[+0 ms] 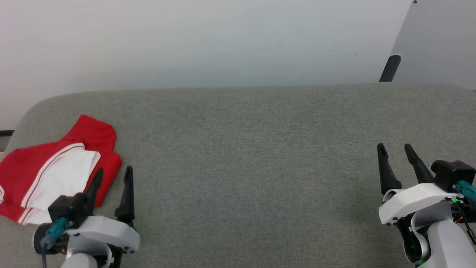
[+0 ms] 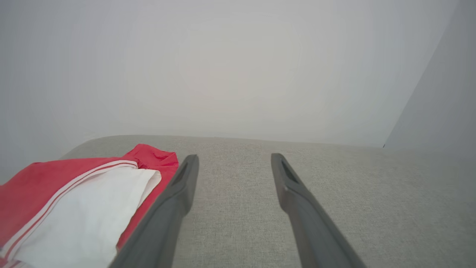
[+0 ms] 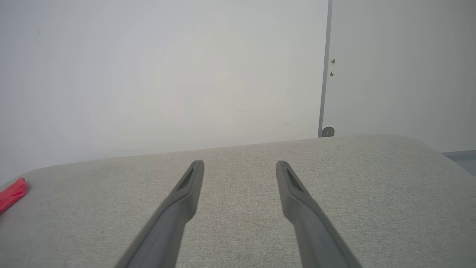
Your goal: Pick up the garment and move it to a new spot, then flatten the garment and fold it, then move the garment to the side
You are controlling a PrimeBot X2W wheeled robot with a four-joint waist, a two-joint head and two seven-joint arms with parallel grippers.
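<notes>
Garment: the red shirt with a white sleeve and red-and-white striped trim (image 1: 55, 175) lies folded into a compact bundle at the far left of the counter, near its rounded corner. No print is visible on it.

Garment, left wrist view: the bundle (image 2: 74, 201) sits to the left of the fingers, with the white sleeve on top of the red cloth.

Garment, right wrist view: a red sliver (image 3: 13, 193) at the left edge, well apart from that arm.

Left end effector: the fingers (image 1: 114, 169) are spread apart with nothing between them, just beside the shirt's right edge. Its left finger crosses the red hem in the wrist view (image 2: 235, 158) (contact or a gap, I cannot tell).

Right end effector: the fingers (image 1: 394, 146) are also spread and empty, over bare cloth at the right side of the counter and far from the shirt. The wrist view (image 3: 241, 163) shows plain grey weave between them.

Counter: a grey fabric-covered top (image 1: 245, 149) with rounded far corners.

Background: a pale wall (image 1: 223, 37) behind, and a grey panel (image 1: 438, 44) at the upper right with a dark peg (image 1: 389, 68) at its foot.
</notes>
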